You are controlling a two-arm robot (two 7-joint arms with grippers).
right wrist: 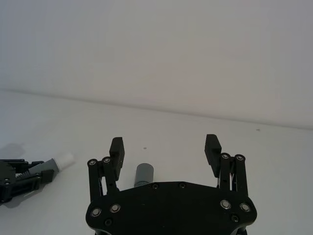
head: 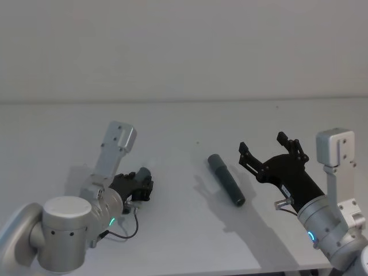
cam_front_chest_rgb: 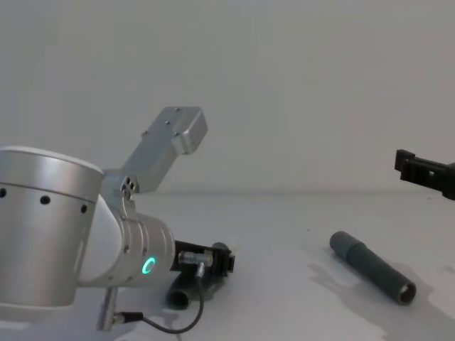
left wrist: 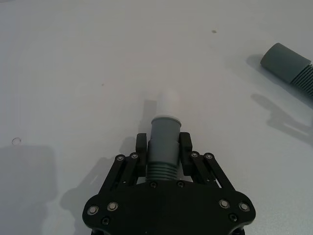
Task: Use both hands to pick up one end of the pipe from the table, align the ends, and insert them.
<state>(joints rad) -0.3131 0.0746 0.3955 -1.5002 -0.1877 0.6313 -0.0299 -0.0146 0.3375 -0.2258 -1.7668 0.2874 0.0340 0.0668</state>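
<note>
My left gripper [left wrist: 163, 144] is shut on the bent ribbed pipe piece [left wrist: 164, 142], low over the white table [head: 184, 126] at the left. Its white spigot tip [left wrist: 167, 104] sticks out past the fingers and points toward the middle. The straight grey piece [head: 226, 179] lies flat at the centre, with its wider smooth cuff [head: 216, 163] at the far end. My right gripper [head: 263, 144] hovers open just right of that piece, holding nothing. In the right wrist view the cuff [right wrist: 144, 174] shows below the right gripper's [right wrist: 165, 145] spread fingers.
The table's front edge [head: 241, 270] runs close to both arms. A plain wall [head: 184, 46] rises behind the table. A thin black cable [head: 123, 234] loops beside the left wrist.
</note>
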